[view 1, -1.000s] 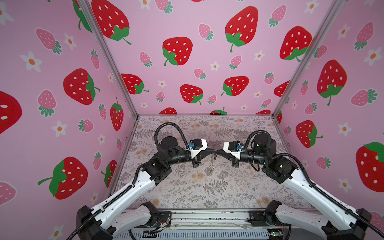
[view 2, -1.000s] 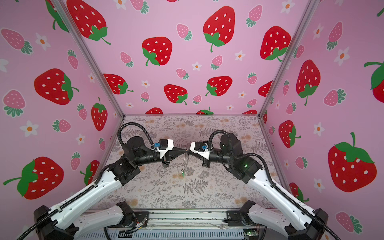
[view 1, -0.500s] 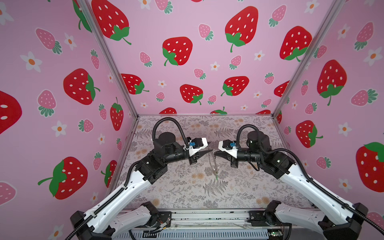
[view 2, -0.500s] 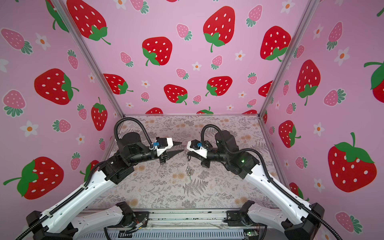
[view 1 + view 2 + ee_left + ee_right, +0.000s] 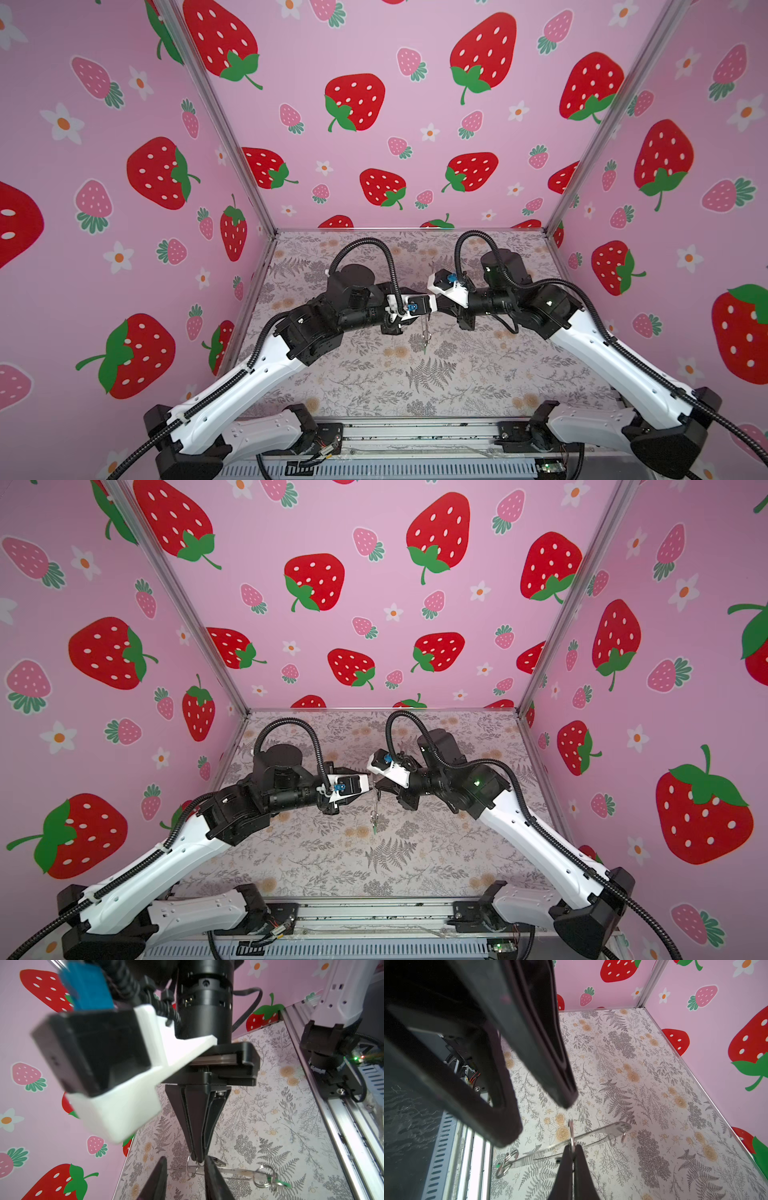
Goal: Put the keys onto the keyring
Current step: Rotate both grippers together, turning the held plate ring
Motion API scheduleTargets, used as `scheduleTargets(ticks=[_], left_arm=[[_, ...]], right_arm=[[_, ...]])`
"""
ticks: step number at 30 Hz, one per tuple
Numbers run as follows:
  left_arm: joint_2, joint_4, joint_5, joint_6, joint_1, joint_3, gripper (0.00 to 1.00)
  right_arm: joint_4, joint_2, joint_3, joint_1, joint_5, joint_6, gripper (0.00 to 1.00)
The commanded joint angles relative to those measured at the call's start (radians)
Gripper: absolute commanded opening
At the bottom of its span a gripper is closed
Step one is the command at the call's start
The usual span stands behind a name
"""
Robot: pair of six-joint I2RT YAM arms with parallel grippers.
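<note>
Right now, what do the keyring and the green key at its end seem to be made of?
Keyring: apparently thin metal, grey and shiny, with bright glints. Green key: probably plastic, uniformly bright colour, but too small to be sure.

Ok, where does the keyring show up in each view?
Both top views: keyring is a thin vertical sliver near mid-picture, slightly low.
Left wrist: edge-on silver strip under the right gripper tip.
Right wrist: same strip, its wire loop pinched by that gripper.
Shared landmark: the green key dangling at one end.
</note>
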Motion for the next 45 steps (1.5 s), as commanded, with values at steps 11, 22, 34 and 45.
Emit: scheduleTargets(ticks=[11, 22, 34, 45], left_arm=[[0.058, -0.069, -0.091, 0.083, -0.035, 0.080, 0.31], [0.085, -0.062, -0.051, 0.069, -0.036, 0.084, 0.29], [0.114, -0.096, -0.045, 0.071, -0.027, 0.094, 0.11], [0.133, -0.126, -0.037, 0.060, -0.015, 0.109, 0.12]], right_arm=[[-0.052, 0.006, 0.040, 0.006, -0.011, -0.011, 0.00], [-0.034, 0.008, 0.043, 0.015, -0.016, -0.018, 0.00], [0.002, -0.022, 0.015, 0.018, 0.002, -0.043, 0.00], [0.046, -0.061, -0.012, 0.023, 0.043, -0.062, 0.00]])
